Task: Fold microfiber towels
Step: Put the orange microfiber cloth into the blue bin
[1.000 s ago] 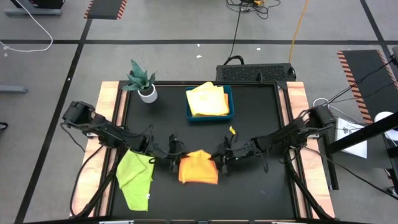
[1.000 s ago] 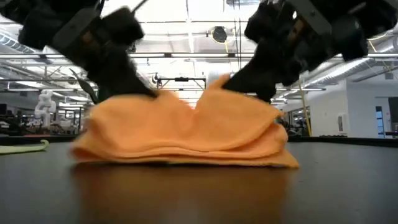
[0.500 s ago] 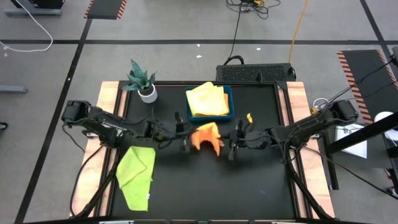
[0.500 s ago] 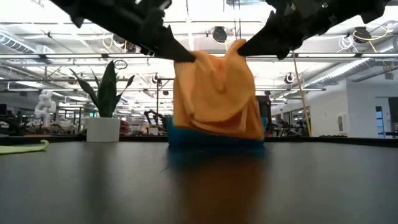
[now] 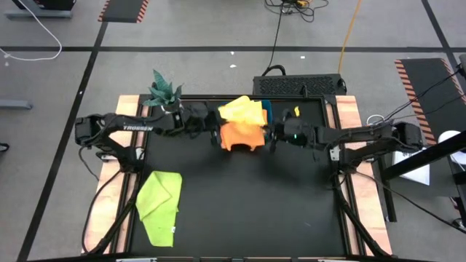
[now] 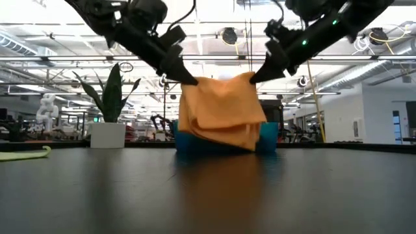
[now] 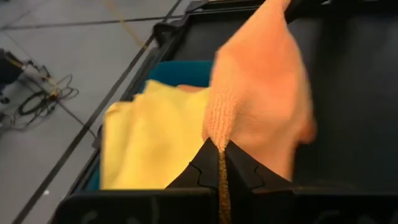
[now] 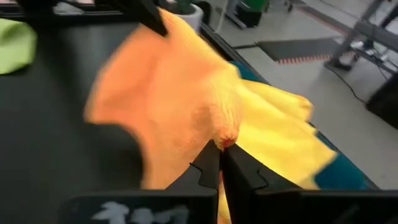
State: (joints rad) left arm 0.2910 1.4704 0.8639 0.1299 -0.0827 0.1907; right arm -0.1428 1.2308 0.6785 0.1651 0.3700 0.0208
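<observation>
Black desk [image 5: 240,211] below, both arms reach far across it. Left gripper [image 5: 216,136] and right gripper [image 5: 271,137] each pinch a top corner of the folded orange towel [image 5: 242,135], hanging between them just short of the tray [image 6: 268,142] of yellow towels [image 5: 244,110]. Stacking looks in hand; next, probably lower onto the pile and release together.

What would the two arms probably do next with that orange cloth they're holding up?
Probably carry it a little farther over the blue tray and lower it onto the yellow towel. The left gripper and right gripper each pinch a top corner of the folded orange towel, which hangs near the tray.
</observation>
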